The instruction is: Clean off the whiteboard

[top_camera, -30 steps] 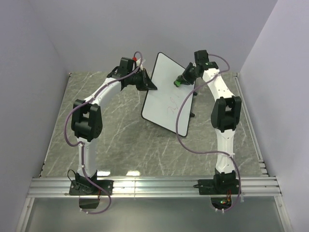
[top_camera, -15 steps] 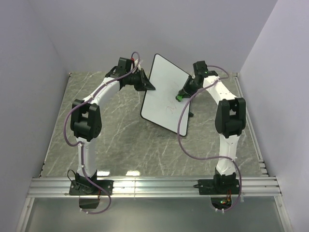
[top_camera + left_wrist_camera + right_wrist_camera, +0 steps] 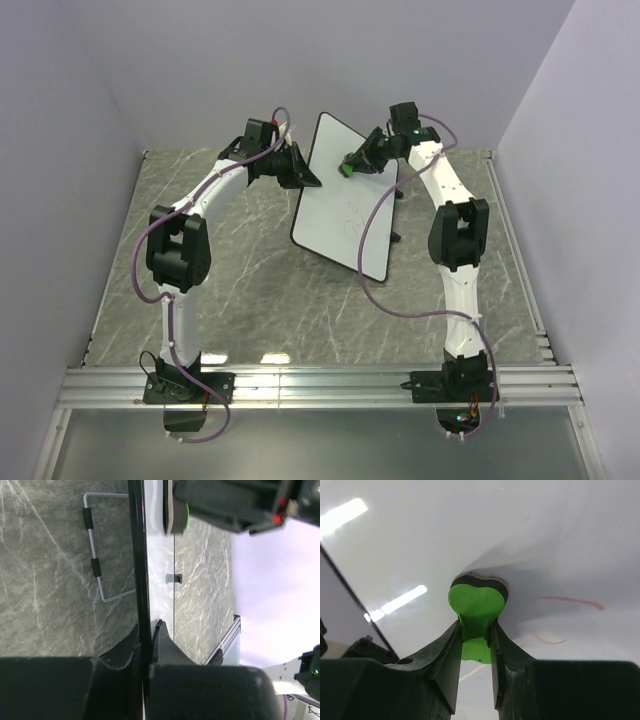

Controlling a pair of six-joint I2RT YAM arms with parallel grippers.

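The whiteboard [image 3: 340, 225] stands tilted on the table's far half, a white panel with a thin black rim. My left gripper [image 3: 312, 180] is shut on its left edge; in the left wrist view the rim [image 3: 139, 555] runs edge-on between the fingers of the left gripper [image 3: 148, 630]. My right gripper [image 3: 352, 165] is shut on a small green eraser [image 3: 345, 169], pressed flat against the board's upper part. In the right wrist view the eraser [image 3: 477, 602] sits between the right gripper's [image 3: 476, 630] fingers, with faint red pen marks [image 3: 572, 601] on the whiteboard [image 3: 445, 540] to its right.
A wire stand [image 3: 95, 555] shows behind the board, with a black foot [image 3: 398, 237] on the grey marbled table [image 3: 230, 290]. An aluminium rail [image 3: 320, 385] runs along the near edge. Lilac walls close in on three sides.
My right gripper slid the eraser down the board, then up and to the left to the board's upper part. The left gripper and the board have stayed put.
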